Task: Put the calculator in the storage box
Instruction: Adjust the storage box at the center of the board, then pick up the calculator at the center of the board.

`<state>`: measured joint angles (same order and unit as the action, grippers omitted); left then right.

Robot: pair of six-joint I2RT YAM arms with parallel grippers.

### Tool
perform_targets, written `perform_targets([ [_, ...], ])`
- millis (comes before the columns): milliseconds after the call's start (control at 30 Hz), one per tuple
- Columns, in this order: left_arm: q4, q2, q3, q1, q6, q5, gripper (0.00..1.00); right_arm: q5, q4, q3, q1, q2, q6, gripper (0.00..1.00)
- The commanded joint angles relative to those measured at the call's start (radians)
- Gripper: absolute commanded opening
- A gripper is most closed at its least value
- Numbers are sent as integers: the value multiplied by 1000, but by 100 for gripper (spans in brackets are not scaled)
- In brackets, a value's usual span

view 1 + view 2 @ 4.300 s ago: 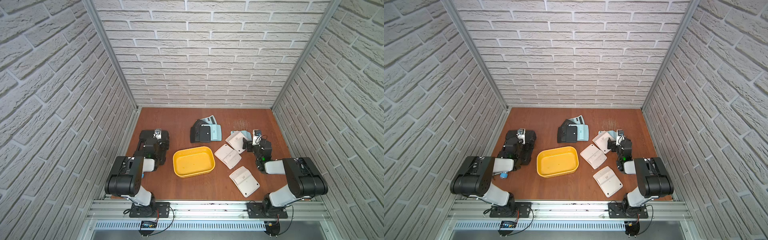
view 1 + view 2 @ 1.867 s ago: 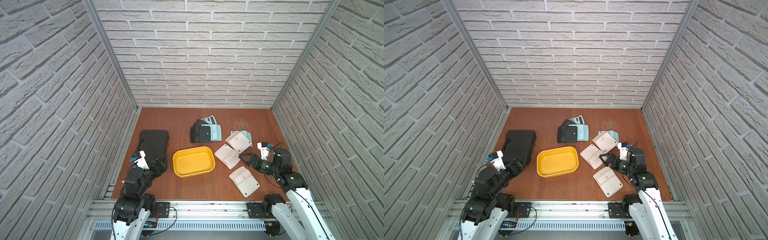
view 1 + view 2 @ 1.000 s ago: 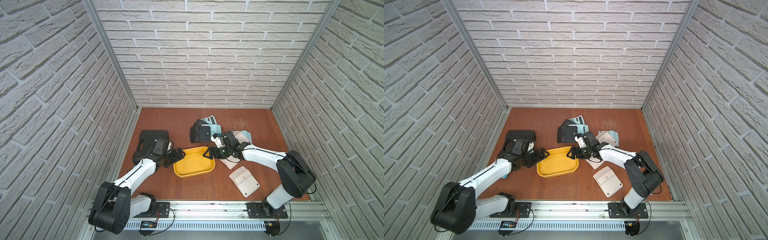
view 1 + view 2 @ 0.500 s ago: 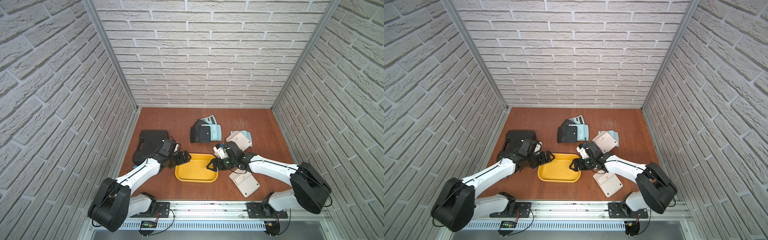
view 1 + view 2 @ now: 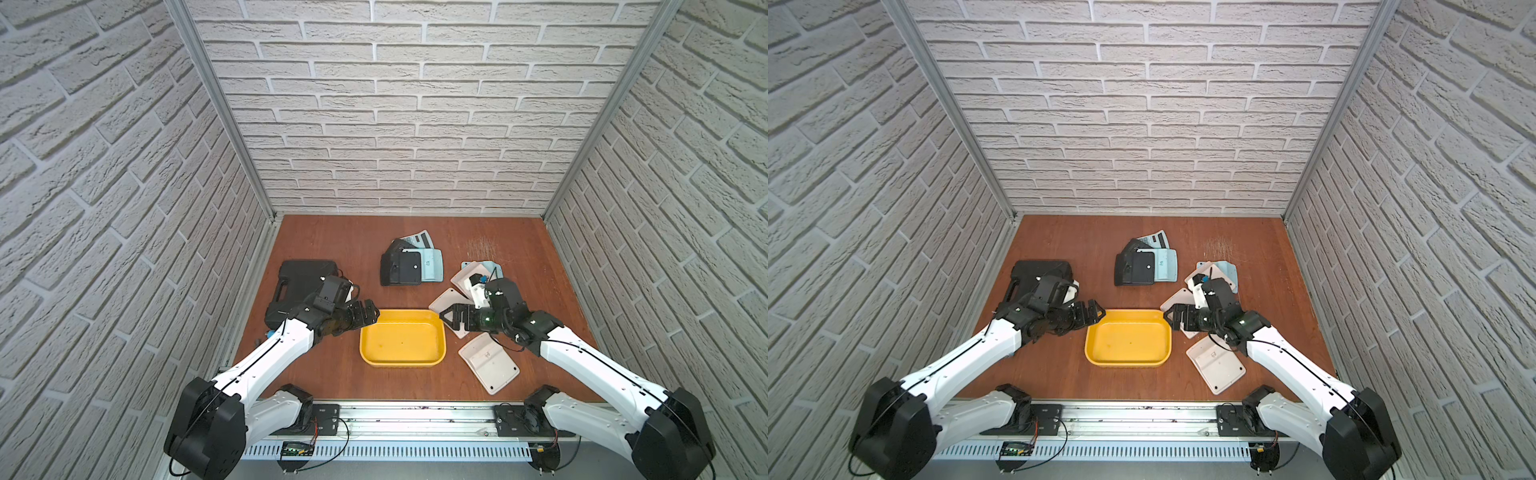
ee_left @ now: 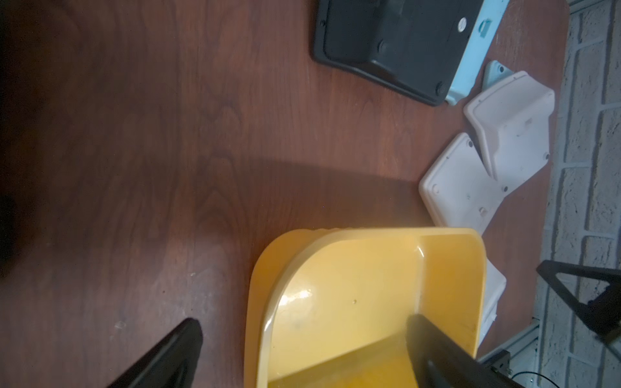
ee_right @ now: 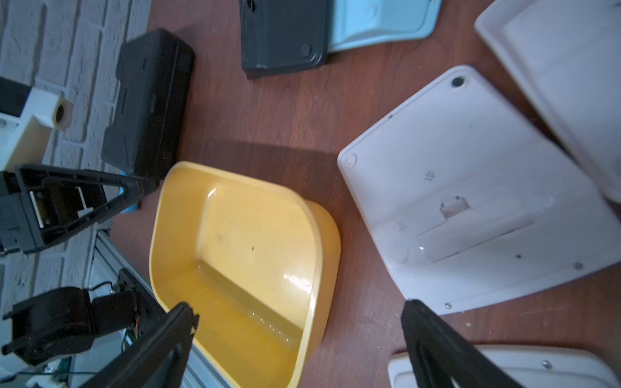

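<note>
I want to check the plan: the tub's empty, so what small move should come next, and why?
Probably lower the right gripper onto the white calculator beside the tub and close the fingers on its edge. The tub is empty, the fingers stand open holding nothing, and that calculator lies face down just beneath the gripper.

Both top views are looking steeply down from high above the front edge of the table (image 5: pixel 332 245) toward the back wall (image 5: pixel 395 124), and they are sharing nearly the whole scene, with the yellow box (image 5: pixel 1127 338) sitting between the two grippers. The left wrist camera is hanging close over the box from the table's left side and facing the right wall (image 6: pixel 591 134), while the right wrist camera is hanging close over it from the right side and facing the left wall (image 7: pixel 67 50). Both wrist views are sharing the box, the black calculator (image 6: pixel 396 43) and a white calculator (image 6: pixel 460 188) just beside the box.
</note>
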<state>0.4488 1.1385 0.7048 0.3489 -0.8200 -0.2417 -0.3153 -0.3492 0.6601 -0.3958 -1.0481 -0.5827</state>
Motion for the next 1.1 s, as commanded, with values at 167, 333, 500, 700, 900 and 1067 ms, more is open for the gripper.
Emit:
perform_targets([
  [167, -43, 260, 253, -74, 133, -38, 98, -102, 109, 182, 86, -200, 40, 89],
  [333, -104, 435, 384, -141, 127, -123, 98, -190, 189, 322, 89, -421, 19, 84],
  [500, -166, 597, 524, -168, 116, -193, 98, -263, 267, 458, 88, -638, -10, 83],
  [700, -284, 754, 612, -194, 64, -272, 98, -298, 282, 599, 84, -822, -20, 81],
  [900, -383, 875, 651, -176, 21, -318, 98, -262, 237, 706, 77, -948, 5, 81],
  [1067, -452, 928, 647, -158, -6, -336, 98, -217, 198, 741, 58, -1013, 26, 81],
])
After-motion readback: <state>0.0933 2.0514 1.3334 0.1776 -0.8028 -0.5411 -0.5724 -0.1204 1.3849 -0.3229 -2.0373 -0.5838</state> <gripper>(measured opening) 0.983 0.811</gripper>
